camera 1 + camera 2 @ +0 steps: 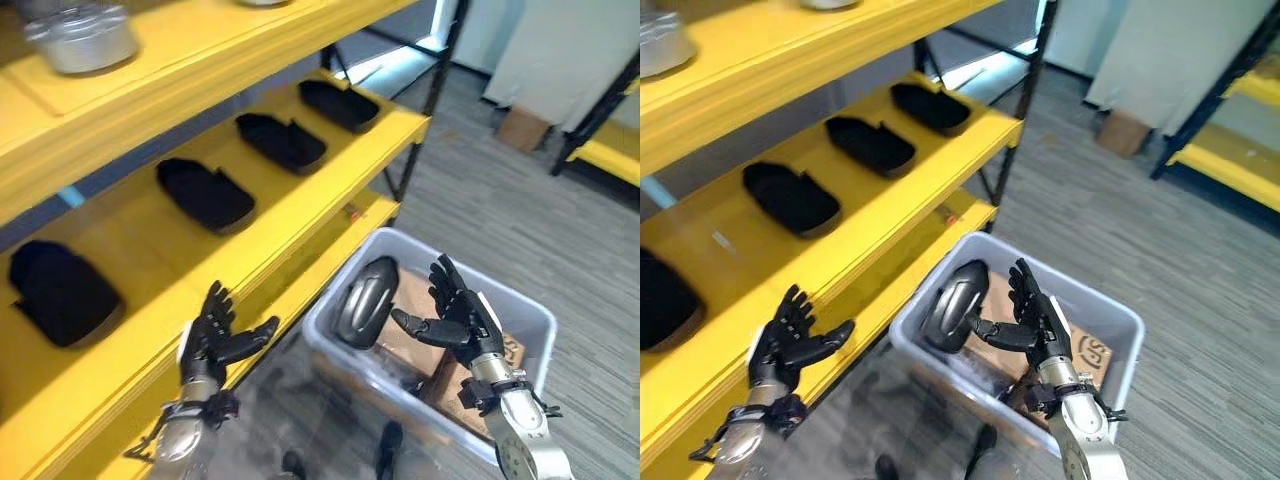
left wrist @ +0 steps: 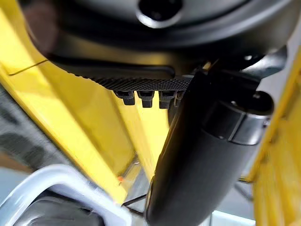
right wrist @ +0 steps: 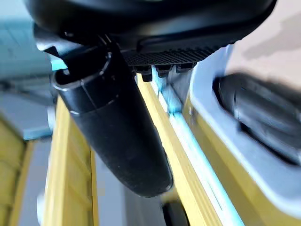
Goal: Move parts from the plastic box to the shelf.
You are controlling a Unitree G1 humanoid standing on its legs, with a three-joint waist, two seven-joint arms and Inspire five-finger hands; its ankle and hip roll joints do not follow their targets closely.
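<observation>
Right hand (image 1: 462, 322): fingers spread, released, above box (image 1: 528, 310), thumb near dark part (image 1: 364, 300) propped on box's shelf-side rim. Left hand (image 1: 212, 340): released, fingers straight, beside yellow shelf (image 1: 300, 215) edge. Four black parts (image 1: 205, 193) in a row on shelf.

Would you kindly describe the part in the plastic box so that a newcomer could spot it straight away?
Look at the grey plastic box on the floor beside the yellow shelf. The part leans upright against the box's shelf-side wall, just left of the right hand. Unlike the flat brown cardboard beside it and the matte black parts lying on the shelf, it is glossy dark grey and rounded.
</observation>
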